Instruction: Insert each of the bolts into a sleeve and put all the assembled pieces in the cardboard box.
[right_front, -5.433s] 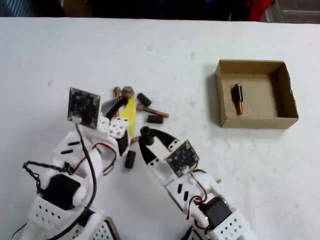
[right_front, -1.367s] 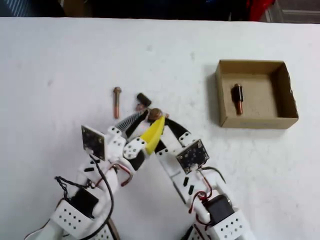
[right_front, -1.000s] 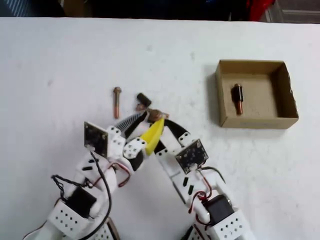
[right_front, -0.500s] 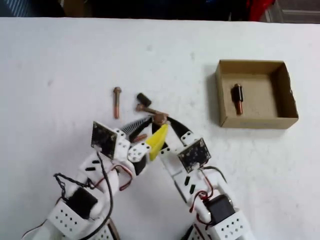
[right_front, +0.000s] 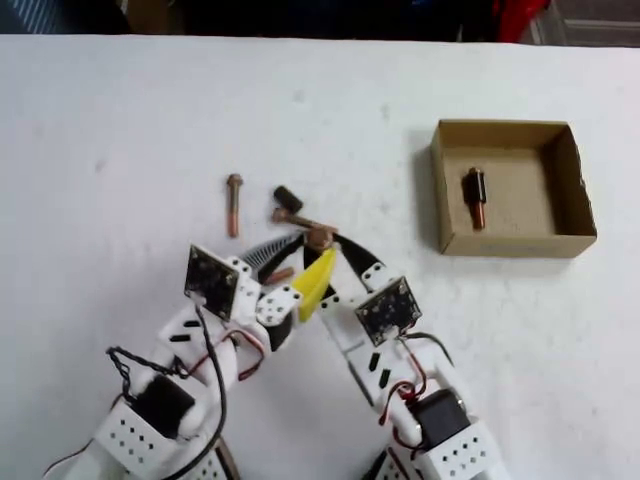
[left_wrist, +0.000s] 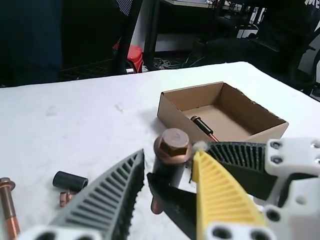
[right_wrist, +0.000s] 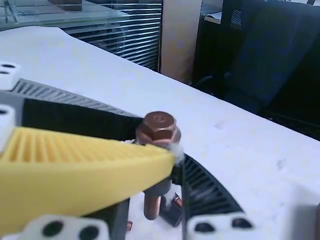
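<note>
A copper-headed bolt (right_front: 320, 237) stands inside a black sleeve (left_wrist: 165, 172), its tip poking out below. My right gripper (right_front: 323, 246) is shut on that sleeve with its black fingers (left_wrist: 240, 155). My left gripper (left_wrist: 169, 155) is open, its grey finger (left_wrist: 105, 200) and yellow finger (left_wrist: 220, 195) on either side of the bolt (right_wrist: 159, 127). The cardboard box (right_front: 450, 190) at the right holds one assembled piece (right_front: 474, 197). A loose bolt (right_front: 233, 204), a loose sleeve (right_front: 288, 198) and another bolt (right_front: 295, 217) lie just beyond the grippers.
A further copper piece (right_front: 280, 273) lies on the table between the left gripper's fingers. Both arms crowd the near middle of the white table (right_front: 120, 120). The box (left_wrist: 220, 107) sits apart to the right, with open table between.
The left gripper, shut on the bolt a second ago, has opened and drawn back a little. The bolt and sleeve have shifted slightly right in the right gripper.
</note>
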